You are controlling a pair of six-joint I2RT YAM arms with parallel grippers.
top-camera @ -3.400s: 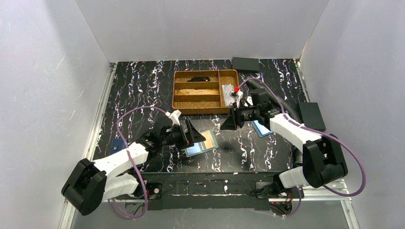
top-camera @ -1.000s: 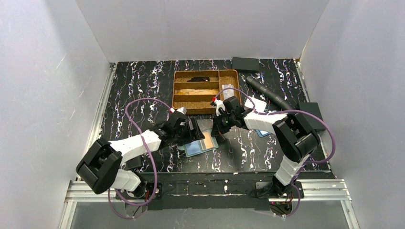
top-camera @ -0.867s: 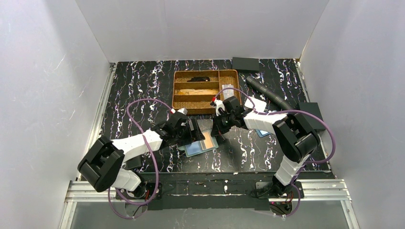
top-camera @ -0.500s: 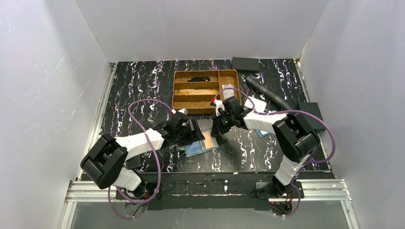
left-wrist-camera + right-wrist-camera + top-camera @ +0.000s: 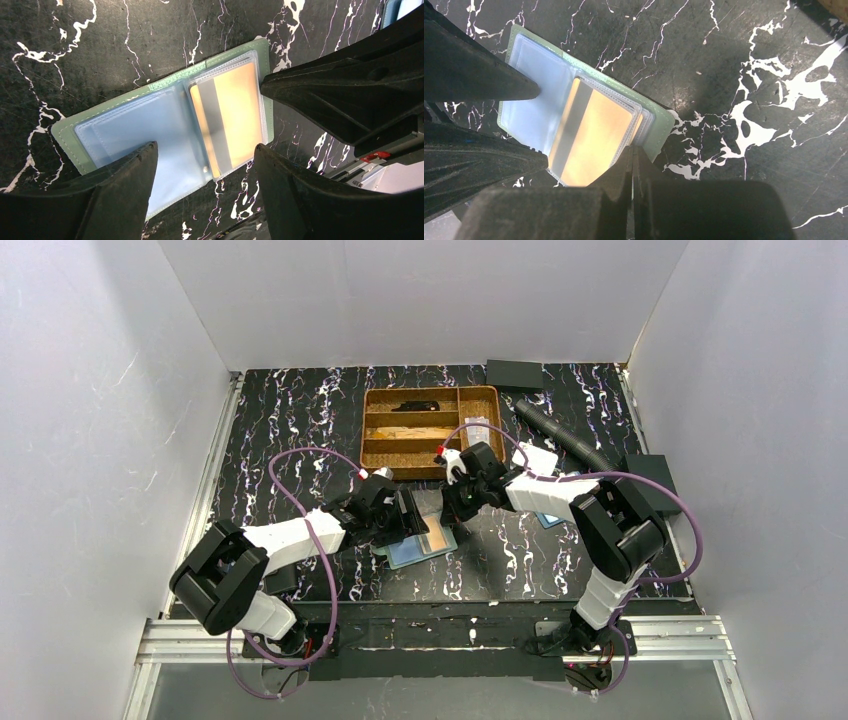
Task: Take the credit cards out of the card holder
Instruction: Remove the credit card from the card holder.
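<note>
Squarely, your open left end effector (image 5: 205, 146) straddled the flat teal-green card holder (image 5: 140, 125); your closed right end effector (image 5: 633, 148) sat at its edge.

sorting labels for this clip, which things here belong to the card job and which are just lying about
Job in hand:
- green card holder
- orange card, in its pocket

Lying about:
- wooden tray
- blue holder
- black tube
- back black box
- right black box

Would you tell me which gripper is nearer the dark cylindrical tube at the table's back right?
Right. The right gripper sits front-left of the tube; the left gripper is farther left, over the teal card holder.
</note>
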